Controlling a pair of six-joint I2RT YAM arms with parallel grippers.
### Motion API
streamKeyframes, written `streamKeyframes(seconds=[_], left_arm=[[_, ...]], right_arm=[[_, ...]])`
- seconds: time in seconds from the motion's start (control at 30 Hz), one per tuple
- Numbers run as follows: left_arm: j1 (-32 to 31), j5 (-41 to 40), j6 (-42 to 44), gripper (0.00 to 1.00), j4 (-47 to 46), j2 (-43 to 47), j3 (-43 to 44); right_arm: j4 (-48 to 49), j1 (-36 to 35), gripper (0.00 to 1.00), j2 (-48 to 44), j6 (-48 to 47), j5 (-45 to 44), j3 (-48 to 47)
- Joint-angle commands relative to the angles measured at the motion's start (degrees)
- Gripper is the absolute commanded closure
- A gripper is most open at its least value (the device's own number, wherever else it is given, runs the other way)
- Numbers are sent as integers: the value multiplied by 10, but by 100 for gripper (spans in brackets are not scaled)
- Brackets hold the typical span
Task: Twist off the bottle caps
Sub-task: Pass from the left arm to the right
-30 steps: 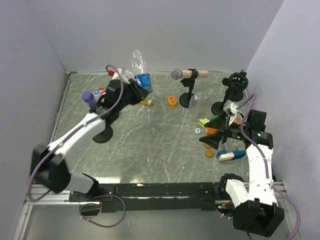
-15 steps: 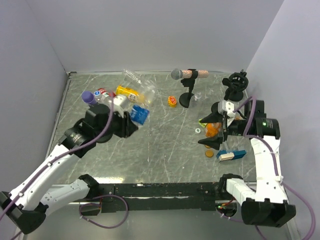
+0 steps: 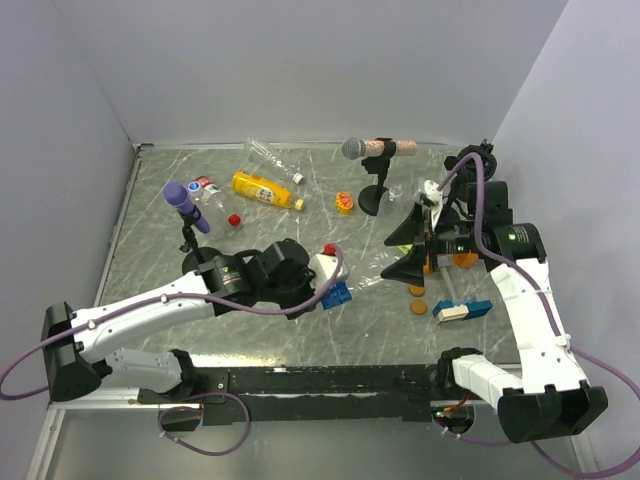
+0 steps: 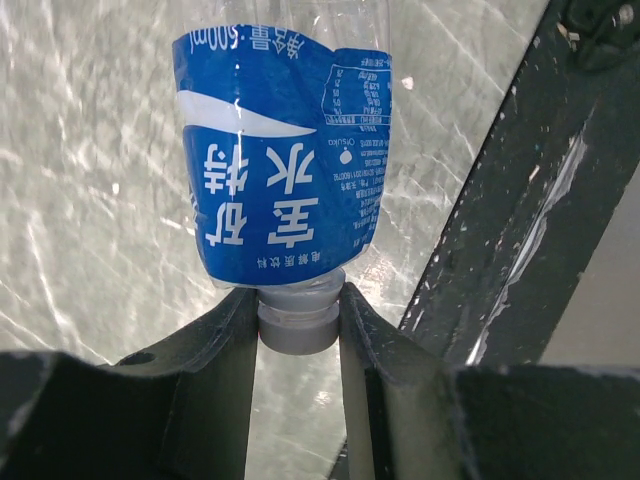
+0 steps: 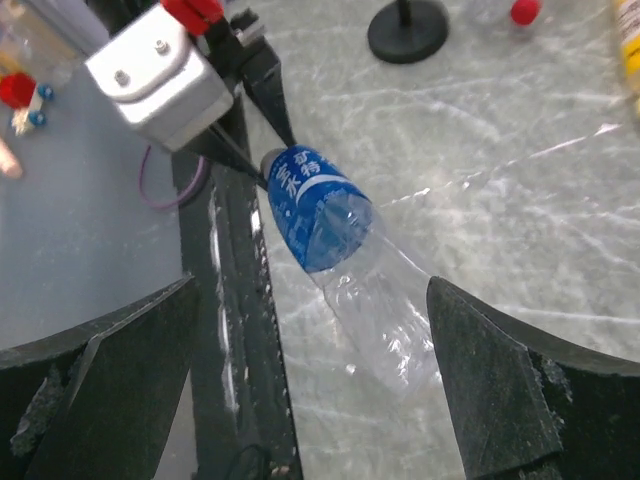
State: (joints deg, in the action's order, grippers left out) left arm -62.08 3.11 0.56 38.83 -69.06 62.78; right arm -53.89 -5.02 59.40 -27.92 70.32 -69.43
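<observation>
My left gripper is shut on the pale grey cap of a clear bottle with a blue label. It holds this bottle low over the table's front middle. The clear body points toward my right gripper. In the right wrist view the same bottle lies ahead, its clear body reaching between the wide-open fingers without touching them. More bottles lie at the back left: a yellow one, a clear one and one with a red cap.
A purple-headed microphone stands at the left and a grey-headed one on a stand at the back. Brown caps, orange bottles and a blue-and-white block crowd the right. The black front rail runs below the bottle.
My left arm swung from the back left to the front middle, carrying the blue-labelled bottle. My right arm moved back and left toward it, jaws still open.
</observation>
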Motion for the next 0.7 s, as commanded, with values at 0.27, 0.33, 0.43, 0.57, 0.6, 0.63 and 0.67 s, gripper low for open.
streamKeyframes(seconds=[0.27,0.33,0.43,0.57,0.6,0.63,0.67], left_arm=[[-88,-29,157,95,26,-58,83],[-98,-68,161,95,31,-66,91],[-104,-108,163,95,25,-65,94],[-109,-136,168,95,12,-56,91],[-111,-139,170,95,11,-54,92],[-117,-142,172,95,8,-54,93],[-120,-149,174,95,11,-56,95]], right_arm=[[-278,-78,1,72,-497,-41,-46],[-274,-99,1,96,-468,-47,-59],[-291,-122,1,128,-449,-58,-61],[-268,-147,1,154,-389,-76,-31],[-247,-154,1,155,-363,-87,-22],[-229,-164,1,156,-336,-98,-15],[-204,-170,1,155,-314,-107,-9]])
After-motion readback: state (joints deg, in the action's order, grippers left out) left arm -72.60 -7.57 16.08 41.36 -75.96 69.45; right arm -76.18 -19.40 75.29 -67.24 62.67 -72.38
